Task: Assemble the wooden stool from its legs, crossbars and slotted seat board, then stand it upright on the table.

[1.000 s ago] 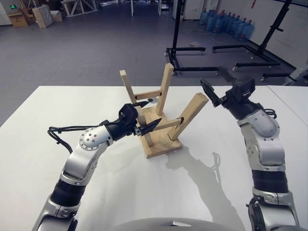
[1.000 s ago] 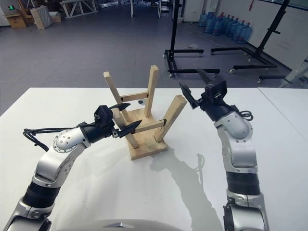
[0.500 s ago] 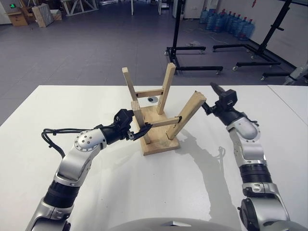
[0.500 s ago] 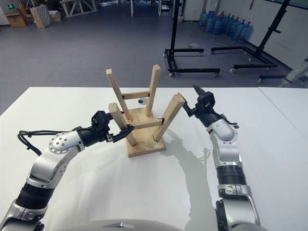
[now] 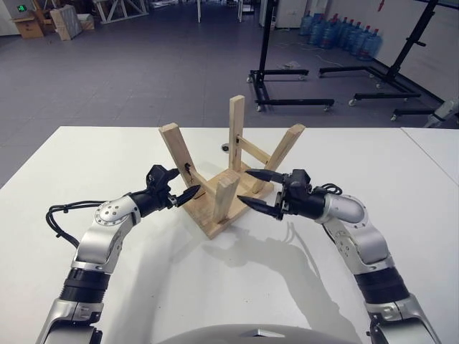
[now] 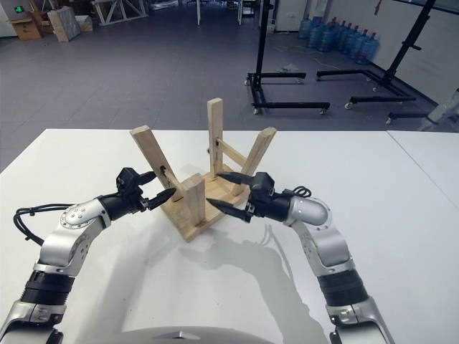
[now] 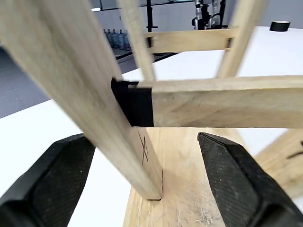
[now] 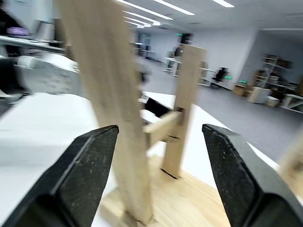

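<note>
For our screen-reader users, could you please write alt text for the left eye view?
A wooden stool rests seat-down on a white table, legs pointing up. The left end effector and right end effector, both open, flank it.

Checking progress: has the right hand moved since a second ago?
Yes. Against the table edge, the right hand has dropped and swung toward the robot's left, to the near side of the stool.
</note>
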### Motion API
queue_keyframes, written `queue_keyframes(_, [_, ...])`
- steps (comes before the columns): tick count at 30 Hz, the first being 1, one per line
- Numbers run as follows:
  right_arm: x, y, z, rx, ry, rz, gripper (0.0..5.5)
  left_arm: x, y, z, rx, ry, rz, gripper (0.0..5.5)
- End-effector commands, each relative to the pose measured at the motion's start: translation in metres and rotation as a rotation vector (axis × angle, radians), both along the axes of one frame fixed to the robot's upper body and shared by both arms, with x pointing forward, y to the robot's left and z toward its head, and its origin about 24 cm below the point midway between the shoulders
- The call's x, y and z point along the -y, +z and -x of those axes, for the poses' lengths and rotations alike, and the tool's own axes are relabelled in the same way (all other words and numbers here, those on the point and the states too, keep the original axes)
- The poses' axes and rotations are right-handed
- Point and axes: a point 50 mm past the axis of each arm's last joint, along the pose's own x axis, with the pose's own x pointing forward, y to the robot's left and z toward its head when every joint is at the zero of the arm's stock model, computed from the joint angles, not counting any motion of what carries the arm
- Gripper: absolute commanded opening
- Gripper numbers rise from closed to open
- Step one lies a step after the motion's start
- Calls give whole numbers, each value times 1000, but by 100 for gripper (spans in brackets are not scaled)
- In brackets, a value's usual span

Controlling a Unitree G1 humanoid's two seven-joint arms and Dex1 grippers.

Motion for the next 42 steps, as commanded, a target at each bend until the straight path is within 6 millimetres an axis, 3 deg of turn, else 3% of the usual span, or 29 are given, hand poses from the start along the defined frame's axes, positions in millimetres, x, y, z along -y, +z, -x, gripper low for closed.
queue_keyframes(1, [-7,12,7,24,27,5,328,-8,-6,0,-7,39,-16,381])
queue_keyframes(5, [6,14,16,4,-9,39,328,-13,-11,0,-10,72,-31,381])
queue_keyframes(11, [67,-20,14,-197,-178,155,328,-13,-11,5,3,66,-8,381])
queue_keyframes(14, [81,-33,-5,-261,-261,124,328,-11,-9,13,5,25,20,381])
queue_keyframes(20, [85,-64,-52,-340,-343,129,328,-12,-18,24,-64,-56,3,381])
queue_keyframes(25, [101,-73,-74,-337,-462,141,328,-6,-17,23,-70,-110,1,381])
queue_keyframes(32, [80,-70,-86,-303,-344,156,328,-4,-21,21,-82,-120,14,381])
queue_keyframes(42, [63,-67,-86,-265,-178,214,328,-7,-24,19,-103,-124,18,381])
